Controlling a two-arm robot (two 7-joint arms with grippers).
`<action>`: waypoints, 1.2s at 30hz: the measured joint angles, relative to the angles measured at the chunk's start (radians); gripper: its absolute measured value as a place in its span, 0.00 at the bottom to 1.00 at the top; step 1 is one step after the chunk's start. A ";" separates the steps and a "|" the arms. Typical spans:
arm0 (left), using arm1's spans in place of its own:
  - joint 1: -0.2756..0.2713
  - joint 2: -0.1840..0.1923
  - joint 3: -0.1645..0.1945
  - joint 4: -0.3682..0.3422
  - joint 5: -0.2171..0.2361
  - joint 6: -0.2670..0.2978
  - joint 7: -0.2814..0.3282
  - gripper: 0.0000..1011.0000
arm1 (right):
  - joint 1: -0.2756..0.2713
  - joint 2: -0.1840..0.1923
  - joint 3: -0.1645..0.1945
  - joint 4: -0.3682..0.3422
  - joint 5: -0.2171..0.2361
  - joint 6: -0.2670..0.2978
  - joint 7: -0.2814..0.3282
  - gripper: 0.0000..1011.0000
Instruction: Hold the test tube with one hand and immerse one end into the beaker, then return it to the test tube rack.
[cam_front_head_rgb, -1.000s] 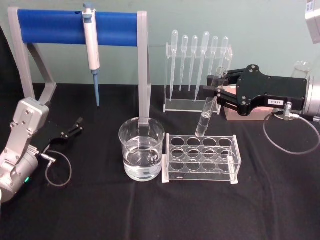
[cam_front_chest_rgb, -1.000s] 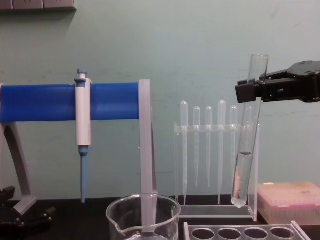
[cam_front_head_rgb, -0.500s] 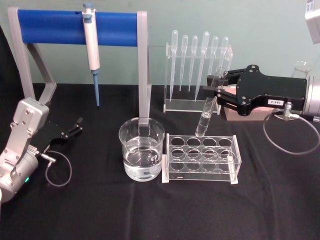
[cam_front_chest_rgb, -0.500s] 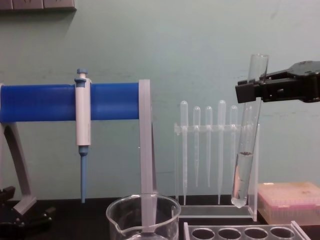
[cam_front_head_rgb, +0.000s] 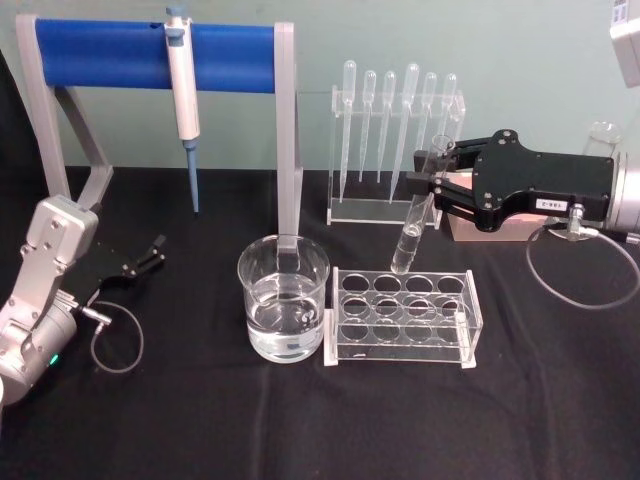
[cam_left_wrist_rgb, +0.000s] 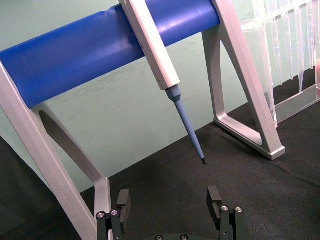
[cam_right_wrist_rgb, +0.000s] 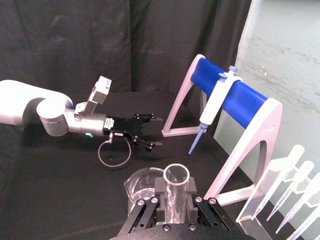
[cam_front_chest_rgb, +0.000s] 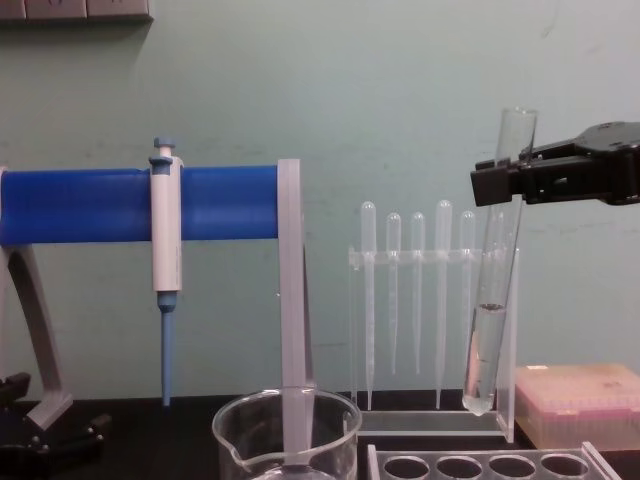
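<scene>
The test tube (cam_front_head_rgb: 410, 235) hangs slightly tilted above the back of the clear tube rack, with clear liquid in its lower part (cam_front_chest_rgb: 485, 350). My right gripper (cam_front_head_rgb: 431, 181) is shut on it near its open rim, and its jaws clamp the tube (cam_right_wrist_rgb: 176, 192) from both sides in the right wrist view. The beaker (cam_front_head_rgb: 284, 300), holding some water, stands on the black cloth to the left of the rack, apart from the tube. My left gripper (cam_front_head_rgb: 143, 258) rests low at the far left, open with nothing between its fingers (cam_left_wrist_rgb: 215, 196).
A clear tube rack (cam_front_head_rgb: 405, 318) with empty holes stands right of the beaker. Behind it is a stand of plastic pipettes (cam_front_head_rgb: 395, 150). A blue-barred frame (cam_front_head_rgb: 110, 52) carries a white-and-blue pipette (cam_front_head_rgb: 183, 95). A pink box (cam_front_chest_rgb: 580, 400) sits at the right.
</scene>
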 joint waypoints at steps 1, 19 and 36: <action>0.000 0.000 0.000 0.000 0.000 0.000 0.000 0.99 | 0.000 0.000 0.000 0.000 0.000 0.000 0.000 0.24; 0.000 0.000 0.000 0.000 0.000 0.000 0.000 0.99 | 0.000 0.000 0.000 0.000 0.000 0.000 0.000 0.24; 0.000 0.000 0.000 0.000 0.000 0.000 0.000 0.99 | 0.000 0.000 0.000 0.000 0.000 0.000 0.000 0.24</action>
